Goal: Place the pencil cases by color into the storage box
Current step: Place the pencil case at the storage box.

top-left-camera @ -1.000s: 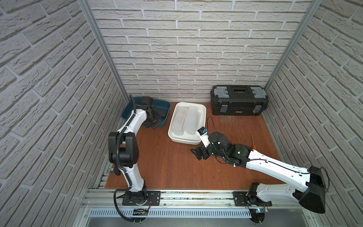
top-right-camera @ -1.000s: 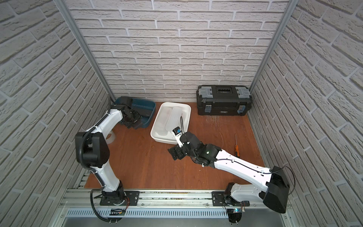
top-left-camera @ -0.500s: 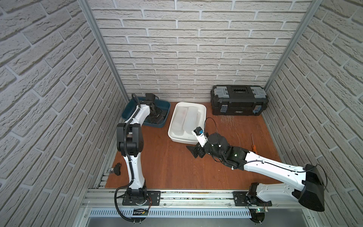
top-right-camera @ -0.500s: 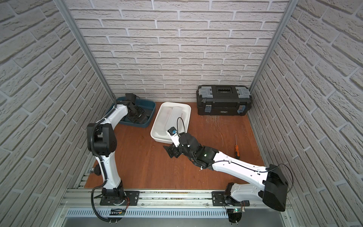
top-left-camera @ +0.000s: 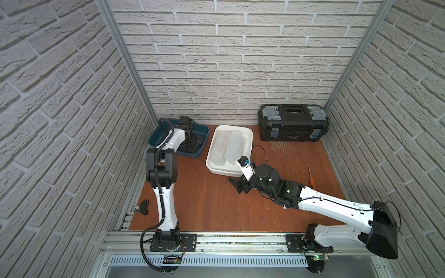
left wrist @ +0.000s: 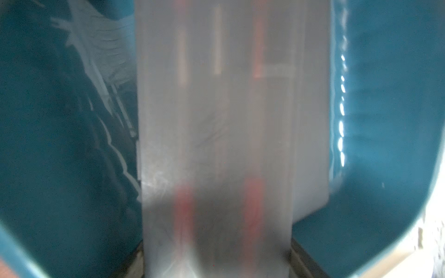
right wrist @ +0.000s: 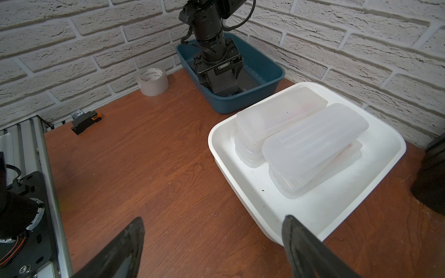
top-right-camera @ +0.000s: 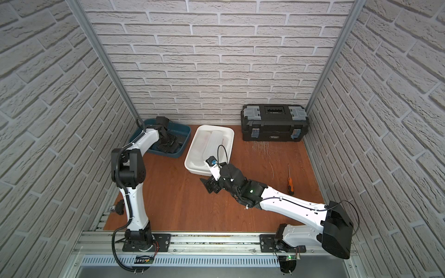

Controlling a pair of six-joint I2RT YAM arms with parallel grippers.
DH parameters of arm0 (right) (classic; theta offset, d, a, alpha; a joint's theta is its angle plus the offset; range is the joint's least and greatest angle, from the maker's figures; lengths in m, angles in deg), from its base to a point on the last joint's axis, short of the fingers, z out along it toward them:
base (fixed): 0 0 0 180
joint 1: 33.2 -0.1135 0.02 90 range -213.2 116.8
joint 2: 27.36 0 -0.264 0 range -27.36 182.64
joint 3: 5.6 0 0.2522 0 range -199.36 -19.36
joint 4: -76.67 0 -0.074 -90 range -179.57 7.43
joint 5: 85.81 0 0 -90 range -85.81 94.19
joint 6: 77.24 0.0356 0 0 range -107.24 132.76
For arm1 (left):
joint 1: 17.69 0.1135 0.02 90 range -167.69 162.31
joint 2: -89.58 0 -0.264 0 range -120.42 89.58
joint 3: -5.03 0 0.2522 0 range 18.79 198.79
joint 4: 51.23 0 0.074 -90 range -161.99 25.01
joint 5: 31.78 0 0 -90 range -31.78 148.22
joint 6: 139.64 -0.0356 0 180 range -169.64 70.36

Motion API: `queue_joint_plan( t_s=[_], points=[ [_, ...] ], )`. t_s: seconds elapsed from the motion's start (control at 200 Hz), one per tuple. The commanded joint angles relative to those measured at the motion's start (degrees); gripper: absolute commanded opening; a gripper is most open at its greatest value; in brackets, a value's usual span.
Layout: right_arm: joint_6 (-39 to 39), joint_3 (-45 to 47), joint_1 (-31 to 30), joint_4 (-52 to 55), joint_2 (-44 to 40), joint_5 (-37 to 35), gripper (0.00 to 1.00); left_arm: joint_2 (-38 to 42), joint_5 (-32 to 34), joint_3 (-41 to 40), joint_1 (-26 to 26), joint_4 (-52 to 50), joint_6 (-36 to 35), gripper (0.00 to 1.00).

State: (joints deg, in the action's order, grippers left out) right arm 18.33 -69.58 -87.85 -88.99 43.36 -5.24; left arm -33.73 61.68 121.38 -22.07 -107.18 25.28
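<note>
Several frosted white cases [right wrist: 313, 144] stacked; left tool [right wrist: 221, 78] pinches smoky case [left wrist: 216, 144], right tool [right wrist: 213, 219] spread

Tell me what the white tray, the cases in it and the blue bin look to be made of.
White tray: smooth moulded plastic by the look, with a soft sheen and a rounded rim.
Frosted cases: milky translucent plastic; faint pink tints show through.
Blue bin: probably glossy teal plastic, with bright highlights along its wall in the left wrist view.
</note>
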Motion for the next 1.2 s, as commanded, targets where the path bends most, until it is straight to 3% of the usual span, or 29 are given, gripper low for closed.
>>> queue_joint_plan(
  t_s=[0.0, 0.36, 1.195],
  points=[
    [0.2, 0.9, -0.3, -2.9, -1.7, -0.7, 0.9, -2.4, 3.9, 2.5, -1.0, -2.9, 5.3, 0.65],
    [0.2, 2.0, -0.3, -2.8, -3.0, -0.8, 0.9, -8.6, 5.2, 11.3, -1.3, -6.5, 8.9, 0.66],
    [0.4, 1.6, -0.3, -1.7, -2.1, -1.2, 0.9, -11.7, 3.0, 11.4, -1.2, -7.5, 10.4, 0.75]
  ],
)
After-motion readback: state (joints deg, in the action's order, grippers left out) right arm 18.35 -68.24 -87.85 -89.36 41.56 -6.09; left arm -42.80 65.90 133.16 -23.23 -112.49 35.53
